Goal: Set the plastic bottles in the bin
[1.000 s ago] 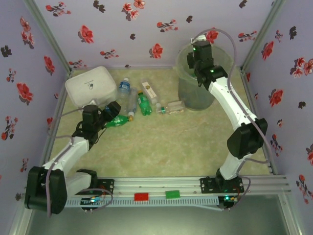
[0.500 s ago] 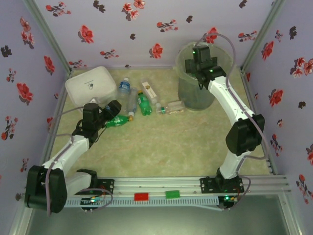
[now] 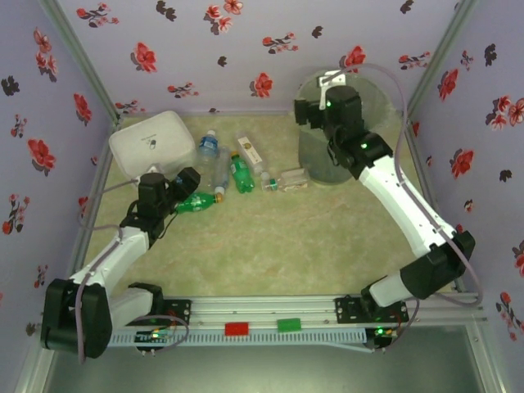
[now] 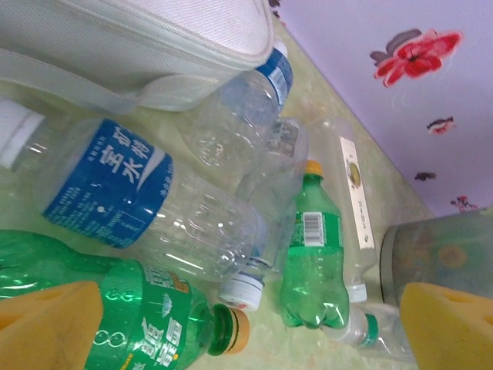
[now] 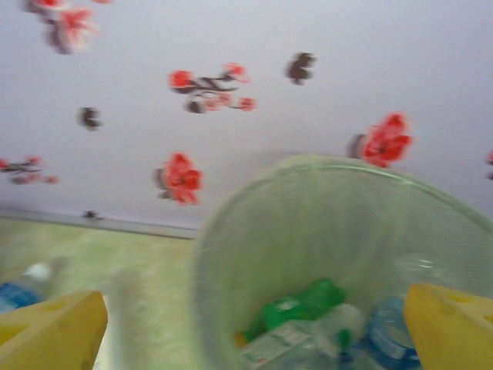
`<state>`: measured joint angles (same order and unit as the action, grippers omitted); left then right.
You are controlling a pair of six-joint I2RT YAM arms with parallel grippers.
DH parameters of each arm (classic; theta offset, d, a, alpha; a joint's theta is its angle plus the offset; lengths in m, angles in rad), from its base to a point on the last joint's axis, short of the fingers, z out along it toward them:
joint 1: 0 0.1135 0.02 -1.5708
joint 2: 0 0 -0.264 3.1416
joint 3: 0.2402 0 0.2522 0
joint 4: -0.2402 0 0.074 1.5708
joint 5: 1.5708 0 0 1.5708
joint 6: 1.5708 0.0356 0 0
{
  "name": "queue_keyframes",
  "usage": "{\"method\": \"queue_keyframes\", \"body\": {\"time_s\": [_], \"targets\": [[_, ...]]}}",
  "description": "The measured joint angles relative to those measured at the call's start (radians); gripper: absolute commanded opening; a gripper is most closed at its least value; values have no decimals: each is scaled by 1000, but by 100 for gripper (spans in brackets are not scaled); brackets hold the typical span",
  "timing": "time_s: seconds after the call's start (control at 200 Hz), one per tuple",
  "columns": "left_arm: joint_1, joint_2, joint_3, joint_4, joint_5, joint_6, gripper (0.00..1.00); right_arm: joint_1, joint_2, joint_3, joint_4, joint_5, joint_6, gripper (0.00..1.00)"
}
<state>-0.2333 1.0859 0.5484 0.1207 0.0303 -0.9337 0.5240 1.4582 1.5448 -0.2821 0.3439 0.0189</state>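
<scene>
The bin (image 3: pixel 315 160) stands far right, some bottles (image 5: pixel 308 316) already inside. The right gripper (image 5: pixel 246 339) has shifted to its left rim, the elbow swung lower; its jaws stand apart, empty. The left gripper (image 4: pixel 246 331) stays wide apart over a green bottle (image 4: pixel 146 324).

Robot lab test cell, floral-papered walls (image 3: pixel 188 41), aluminium frame (image 3: pixel 78 57), base rail (image 3: pixel 270 309)
</scene>
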Motion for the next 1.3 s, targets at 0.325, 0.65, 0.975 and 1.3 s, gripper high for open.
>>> {"method": "queue_keyframes", "body": {"time_s": [0.325, 0.65, 0.975, 1.3], "targets": [[0, -3, -52, -41, -130, -207, 100, 143, 3, -236, 97, -175, 37, 100], [-2, 193, 25, -163, -161, -438, 100, 174, 68, -288, 91, -187, 80, 100], [-6, 292, 39, -172, -161, -614, 99, 174, 75, -293, 82, -159, 79, 100], [-22, 356, 86, -200, -172, -667, 78, 174, 74, -319, 67, -137, 77, 100]]}}
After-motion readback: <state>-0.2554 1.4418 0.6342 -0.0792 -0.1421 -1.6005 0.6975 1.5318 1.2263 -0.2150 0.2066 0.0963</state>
